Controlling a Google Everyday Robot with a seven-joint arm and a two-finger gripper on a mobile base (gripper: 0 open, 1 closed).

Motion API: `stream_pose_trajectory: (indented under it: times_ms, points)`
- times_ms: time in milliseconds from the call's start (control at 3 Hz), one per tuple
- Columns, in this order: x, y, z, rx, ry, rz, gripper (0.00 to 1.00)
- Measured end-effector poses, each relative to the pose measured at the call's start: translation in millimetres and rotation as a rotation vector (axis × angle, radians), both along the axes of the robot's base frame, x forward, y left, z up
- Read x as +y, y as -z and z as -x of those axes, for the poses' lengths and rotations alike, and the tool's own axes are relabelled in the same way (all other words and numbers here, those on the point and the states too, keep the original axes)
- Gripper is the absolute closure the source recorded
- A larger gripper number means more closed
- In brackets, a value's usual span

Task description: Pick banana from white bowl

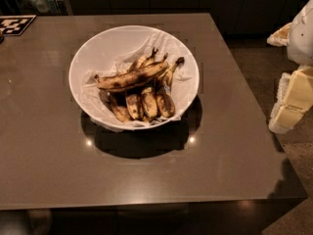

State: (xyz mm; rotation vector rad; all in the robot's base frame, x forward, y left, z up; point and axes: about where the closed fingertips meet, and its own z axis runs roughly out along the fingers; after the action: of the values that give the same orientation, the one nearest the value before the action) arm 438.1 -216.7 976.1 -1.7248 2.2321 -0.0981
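Claw (292, 99) right of the tabletop (44, 146), fully open, banana (131, 77) atop shorter bananas (149, 103) in white bowl (95, 48).

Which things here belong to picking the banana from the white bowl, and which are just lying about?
Job: banana; white bowl; gripper, at the right edge, beside the table.
Lying about: shorter bananas in the bowl; patterned marker on the table's far left corner.

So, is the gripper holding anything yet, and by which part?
Nothing: the gripper hangs at the view's right edge, off the table; the banana lies untouched in the white bowl.
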Motion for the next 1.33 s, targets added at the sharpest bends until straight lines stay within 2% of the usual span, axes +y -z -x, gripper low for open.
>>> stream_pose_trajectory:
  times_ms: [333,1000,1333]
  points:
    - [1.4,-2.4,-0.1,-0.008,0.0,0.003,0.0]
    - [34.5,-24.1,3.2,-0.051,-0.058,0.093,0.0]
    - [36.2,-27.2,2.9,-0.063,-0.061,0.095,0.0]
